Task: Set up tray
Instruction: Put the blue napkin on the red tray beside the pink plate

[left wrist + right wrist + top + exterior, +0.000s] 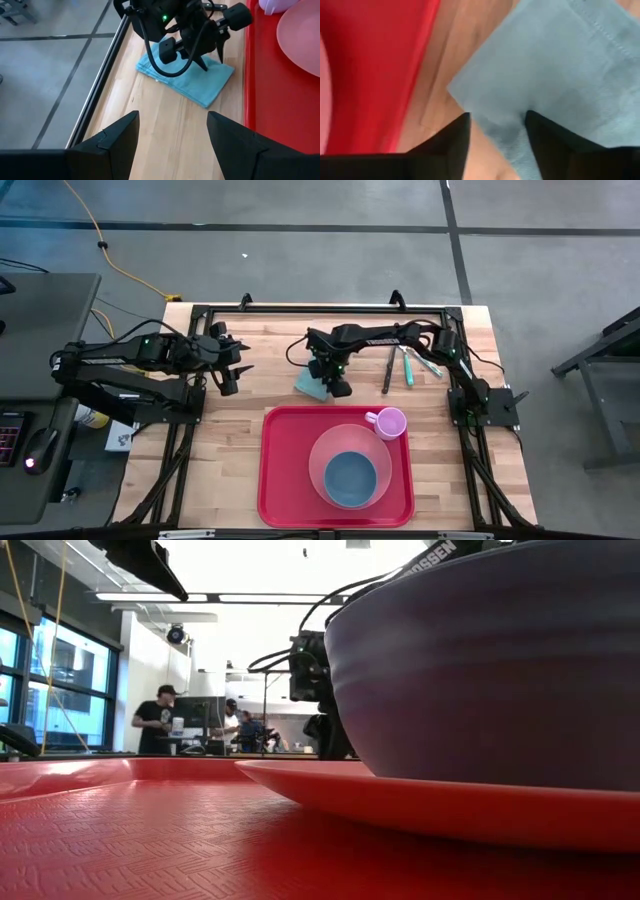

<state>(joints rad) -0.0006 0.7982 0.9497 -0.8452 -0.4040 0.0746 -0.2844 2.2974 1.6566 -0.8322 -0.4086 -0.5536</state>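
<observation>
The red tray (285, 480) lies at the table's near edge. On it sit a pink plate (325, 450) with a blue bowl (350, 478) and a pink cup (390, 422). A folded light-blue cloth (306, 387) lies flat on the wood just beyond the tray's far left corner. My right gripper (330, 380) is open and points down over the cloth (560, 65), its fingers standing above the corner nearest the tray (370, 60). My left gripper (238, 370) is open and hovers over bare wood to the cloth's left, facing the cloth (200, 85). My right gripper (497, 117) comes at the cloth from above, pointing down. Its open fingers (204, 65) reach the cloth's surface by the edge nearest the tray. I cannot tell whether the tips touch it. The cloth lies flat on the table.
Several utensils lie on the wood right of the cloth: a dark one (388, 370) and two teal-handled ones (408, 367) (430, 365). A black frame (300, 308) runs along the table's far edge. In the low view, people stand in the room beyond (155, 720).
</observation>
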